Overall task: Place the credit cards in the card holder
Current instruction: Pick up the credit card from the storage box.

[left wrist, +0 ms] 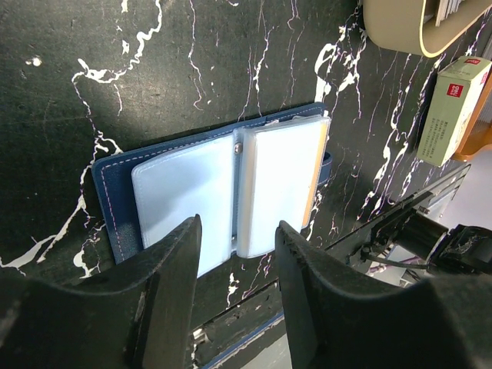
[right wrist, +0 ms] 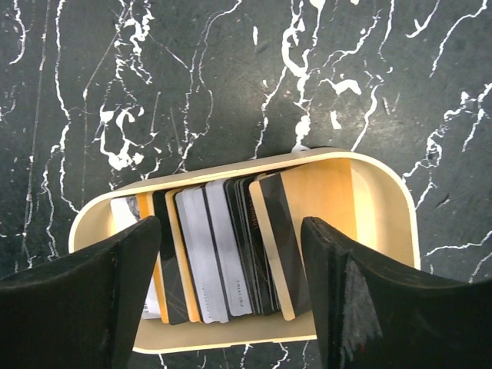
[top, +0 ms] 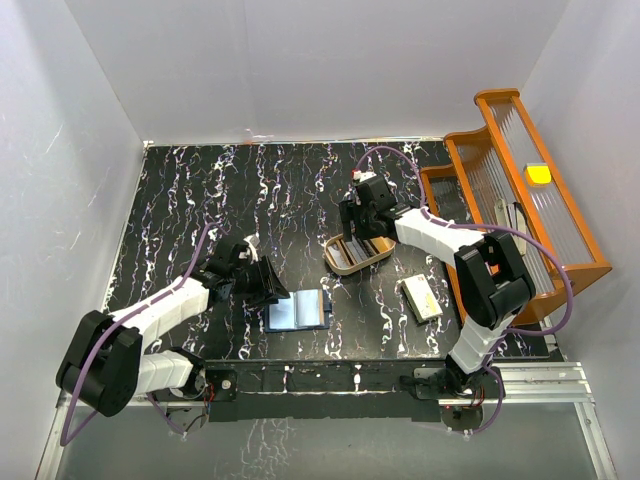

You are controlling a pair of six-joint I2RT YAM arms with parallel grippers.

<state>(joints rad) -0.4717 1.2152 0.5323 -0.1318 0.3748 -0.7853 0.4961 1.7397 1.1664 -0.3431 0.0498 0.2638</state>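
The card holder (left wrist: 223, 196) lies open, pale inside up, long axis across the table (left wrist: 115, 69), under the left gripper (left wrist: 238, 238), whose half-parted fingers grasp nothing, while the cards (right wrist: 223, 254) lean on edge in a row along the tray (right wrist: 384, 200), straddled by the right gripper (right wrist: 231, 231), spread wide, clasping none.

The credit cards (right wrist: 223, 254) are packed in an overlapping row on edge inside the tan tray (right wrist: 380, 200), leaning toward one end; orange, grey, black and tan faces can be seen, one with a dark stripe. The navy card holder (left wrist: 223, 196) is laid open and flat on the table, well apart from the tray on its near-left side, with pale blue clear sleeves and a snap stud exposed.
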